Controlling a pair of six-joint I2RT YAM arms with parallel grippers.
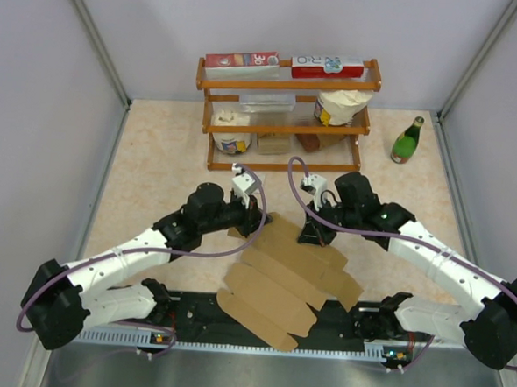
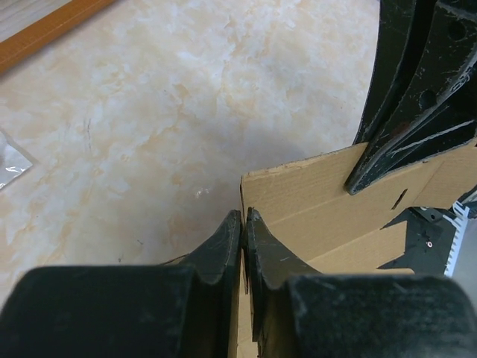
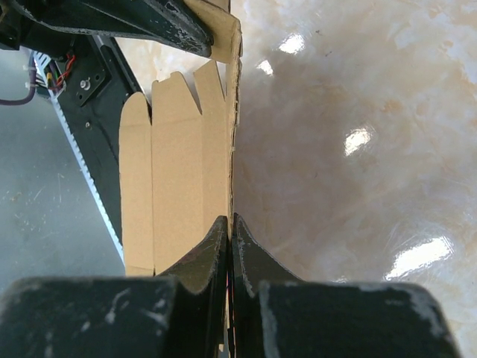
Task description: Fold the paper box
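Overhead, the paper box point(image 1: 275, 287) is held up unfolded by its far edge above the centre of the marbled tabletop point(image 1: 154, 178), a flat brown sheet of creased panels and rounded flaps running from centre toward 6 o'clock, where its near flaps overlap the black base rail point(image 1: 199, 308).

Left claw point(image 1: 255, 218): at the sheet's 11 o'clock corner. In the left wrist view its fingers point(image 2: 223, 246) stand pressed almost together, with the cardboard edge point(image 2: 320, 201) pinched between them.

Right claw point(image 1: 313, 235): at the sheet's 1 o'clock edge, close beside the left one. In the right wrist view the fingers point(image 3: 201, 253) are closed on the thin edge of the cardboard point(image 3: 175, 171), which stands on edge there, tabbed flaps pointing to 12 o'clock.

Wooden rack point(image 1: 284, 128): at 12 o'clock, three tiers.
- Top tier: two red-and-white cartons point(image 1: 242, 61) point(image 1: 328, 68), lying side by side.
- Middle tier: a clear plastic container point(image 1: 267, 102), contents not legible, and a white bag point(image 1: 341, 106) at its 3 o'clock side.
- Bottom tier: a white tub point(image 1: 231, 132), a tan box point(image 1: 273, 143) and a brown item point(image 1: 319, 142) too small to identify.

Green bottle point(image 1: 407, 141): upright on the tabletop at 2 o'clock, just beside the rack and apart from the cardboard.
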